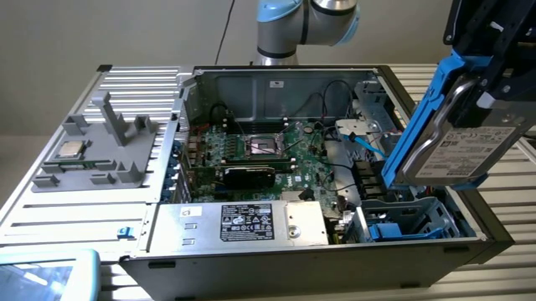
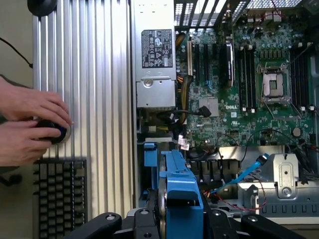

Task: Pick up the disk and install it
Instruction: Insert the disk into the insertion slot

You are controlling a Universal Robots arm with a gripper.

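Ribbed aluminium tabletop (image 1: 84, 200), an opened computer case (image 1: 293, 263) lying on its side, and up over the case's corner on the exterior view's right, there's the disk (image 1: 465, 153), off the table and hanging in the air in its blue carrier (image 1: 423, 113). It's turned on edge, white label facing out, a little tilted, with its lower end aimed at the drive cage (image 1: 410, 219) beneath. My read is that it's held this way so it can go into the bay edge-first. There's clear air between disk and cage, nothing touching.

The gripper (image 1: 494, 75) has it. The jaws are drawn roughly halfway in and pinch the drive from both sides, and in the wrist view the black fingers (image 2: 144, 221) flank the blue frame.

Further out, the power supply (image 1: 243, 222) lines the near wall, and the motherboard (image 1: 277, 157) with its bare CPU socket (image 1: 266, 146) covers the floor. Beyond the case, a person's hands (image 2: 27, 107) rest on a small dark device (image 2: 52, 132), beside a keyboard (image 2: 60, 194).
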